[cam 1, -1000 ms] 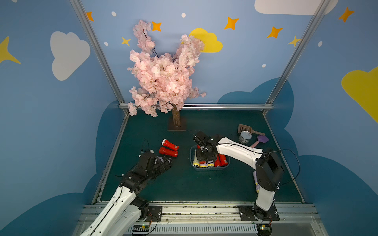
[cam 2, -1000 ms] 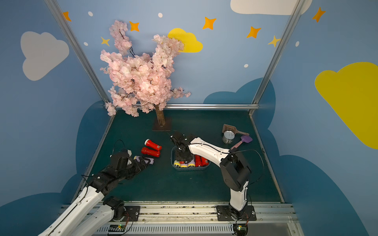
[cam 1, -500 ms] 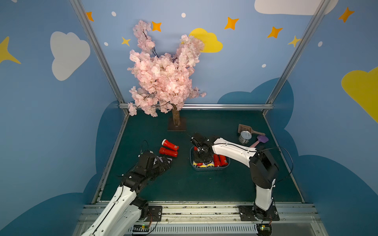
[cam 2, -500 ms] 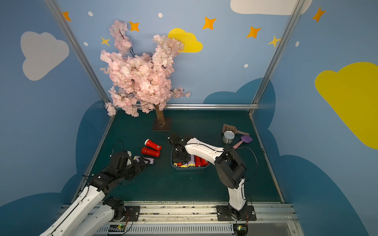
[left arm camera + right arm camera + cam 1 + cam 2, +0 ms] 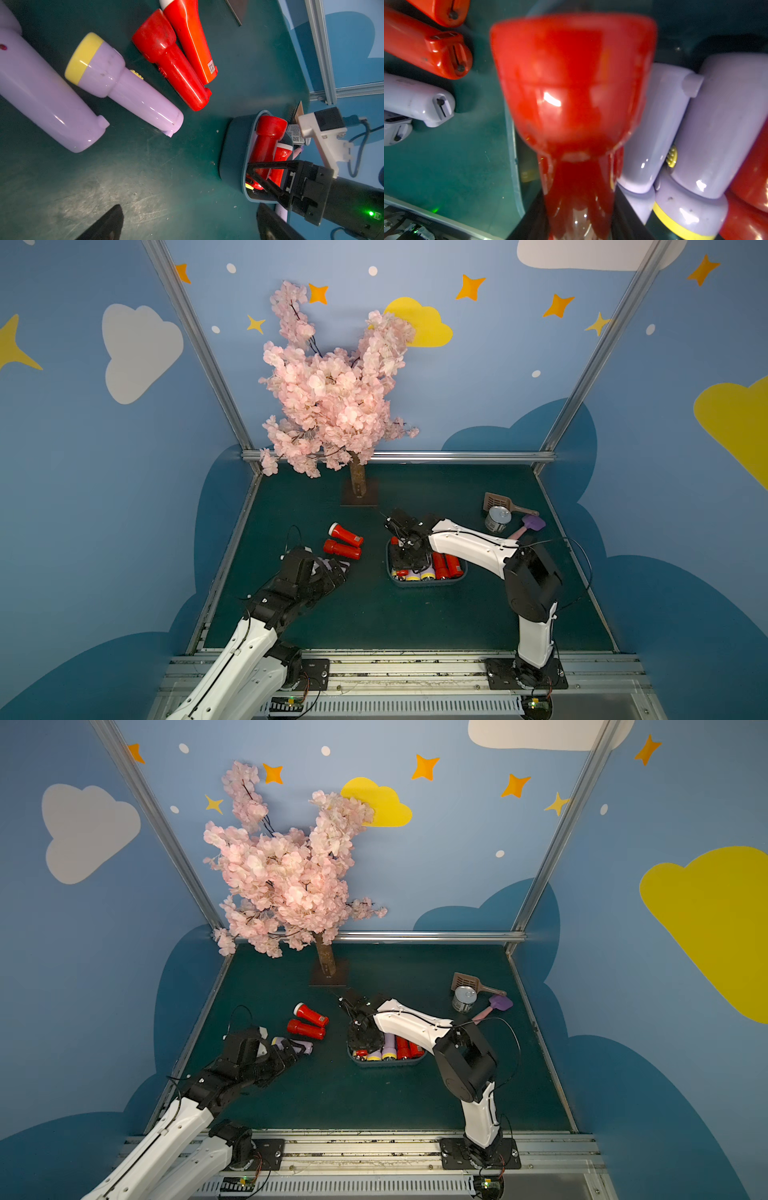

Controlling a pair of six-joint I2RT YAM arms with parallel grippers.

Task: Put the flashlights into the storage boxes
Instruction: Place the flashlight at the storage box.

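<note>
QR sticker (image 5: 211, 67) on red flashlight (image 5: 189, 39), prob. QR/barcode label (image 5: 293, 129) on can (image 5: 306, 142), no legible txt

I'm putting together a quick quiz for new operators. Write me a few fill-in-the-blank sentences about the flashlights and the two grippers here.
1. The right gripper is shut on a ____ flashlight.
2. The left gripper is ____ and holds nothing.
3. On the mat outside the storage box lie ____ red flashlights, side by side.
4. The lilac flashlight beside them has a ____ head.

Missing words: red; open; two; yellow.
</note>
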